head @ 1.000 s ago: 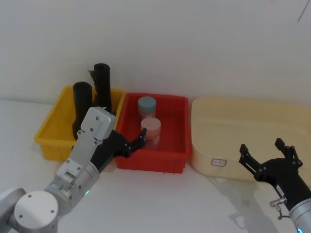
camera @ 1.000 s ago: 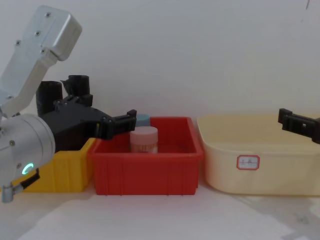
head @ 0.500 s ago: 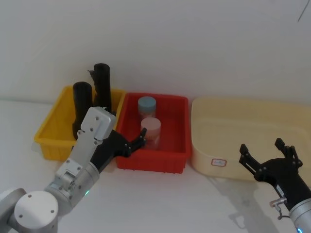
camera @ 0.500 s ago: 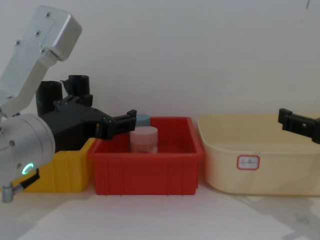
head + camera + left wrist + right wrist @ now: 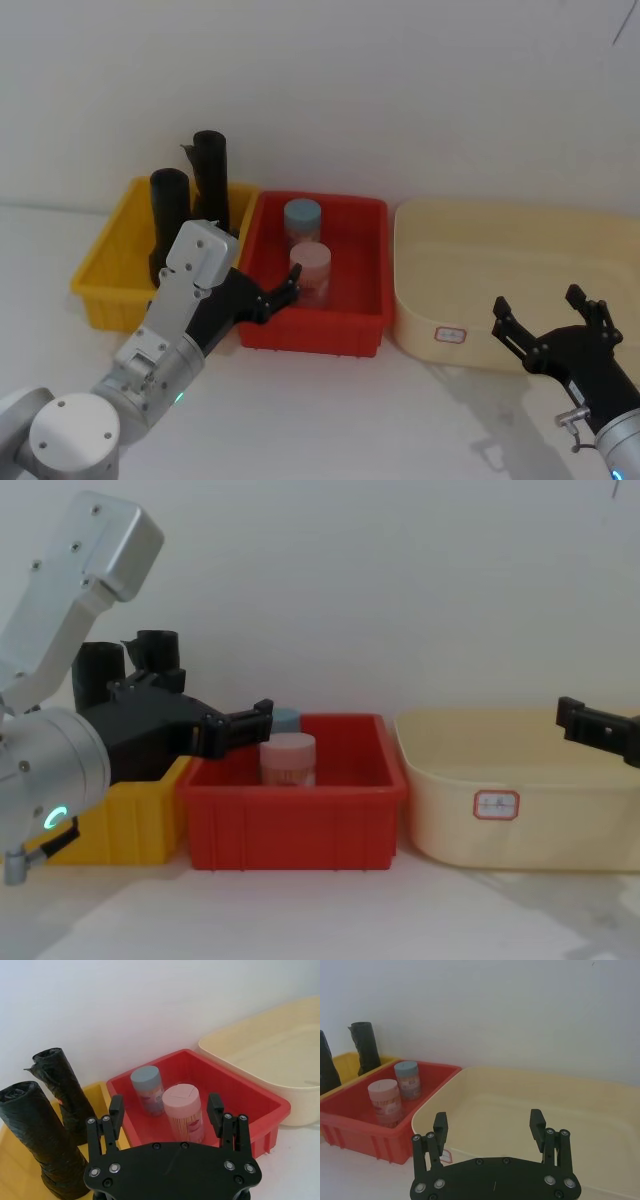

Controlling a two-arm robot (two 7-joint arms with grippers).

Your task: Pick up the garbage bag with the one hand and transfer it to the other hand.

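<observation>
Fingers spread wide and empty, the left gripper (image 5: 278, 296) is hovering over the red bin (image 5: 310, 332) while the garbage bag (image 5: 169, 215) is standing upright in the yellow bin (image 5: 108, 303) to its left, well apart from the equally wide-open right gripper (image 5: 537, 302).

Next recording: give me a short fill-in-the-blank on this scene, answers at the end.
1. The garbage bag stands in the ___ bin.
2. The red bin holds ___ jars.
3. The left end effector is ___, holding nothing.
Missing words: yellow; two; open.
</observation>
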